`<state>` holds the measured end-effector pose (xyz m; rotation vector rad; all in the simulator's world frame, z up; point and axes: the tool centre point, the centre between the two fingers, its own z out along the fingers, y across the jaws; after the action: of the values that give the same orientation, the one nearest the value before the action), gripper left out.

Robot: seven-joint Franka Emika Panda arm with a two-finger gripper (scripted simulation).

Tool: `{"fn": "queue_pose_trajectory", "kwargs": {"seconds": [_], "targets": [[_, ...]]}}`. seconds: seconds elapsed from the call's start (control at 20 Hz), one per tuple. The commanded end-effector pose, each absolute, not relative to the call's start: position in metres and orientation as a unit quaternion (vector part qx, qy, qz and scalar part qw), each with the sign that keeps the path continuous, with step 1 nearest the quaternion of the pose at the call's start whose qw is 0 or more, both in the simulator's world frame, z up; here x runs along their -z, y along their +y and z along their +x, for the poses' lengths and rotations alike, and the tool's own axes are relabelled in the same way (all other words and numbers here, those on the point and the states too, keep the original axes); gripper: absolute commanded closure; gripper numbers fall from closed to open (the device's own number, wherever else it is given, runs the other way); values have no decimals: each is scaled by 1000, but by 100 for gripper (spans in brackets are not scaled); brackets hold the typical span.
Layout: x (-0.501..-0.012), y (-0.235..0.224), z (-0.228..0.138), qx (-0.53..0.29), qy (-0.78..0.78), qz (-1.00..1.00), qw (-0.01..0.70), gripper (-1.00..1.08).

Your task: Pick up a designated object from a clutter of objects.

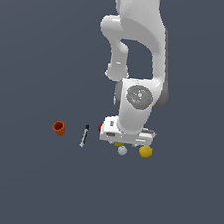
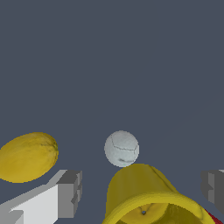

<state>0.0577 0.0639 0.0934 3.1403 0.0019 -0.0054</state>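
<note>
Gripper [image 2: 142,192] spread, straddling yellow cup [image 2: 151,194] | white ball [image 2: 121,148] apart | exterior: cup mostly hidden

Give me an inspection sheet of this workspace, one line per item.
Surface: flat dark grey floor, no markings.
Job's thing: yellow cup, free, between the open fingers; not gripped.
Clutter: orange cup and marker apart at the exterior view's left; lemon-like ball beside the white ball; red berry mostly hidden by the arm.
Claw: open, low, fingers either side of the yellow cup.
Cables: nothing seen.
Surroundings: nothing seen.
</note>
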Motion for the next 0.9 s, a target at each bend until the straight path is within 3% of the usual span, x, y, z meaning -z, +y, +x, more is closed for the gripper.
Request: {"fn": "queue_pose_trajectory", "kwargs": {"seconds": [0.0,0.85], "targets": [[-82,68,59,1,1,1000,0,-92],[-40,72,58,0,2,1000,0,-92]]}}
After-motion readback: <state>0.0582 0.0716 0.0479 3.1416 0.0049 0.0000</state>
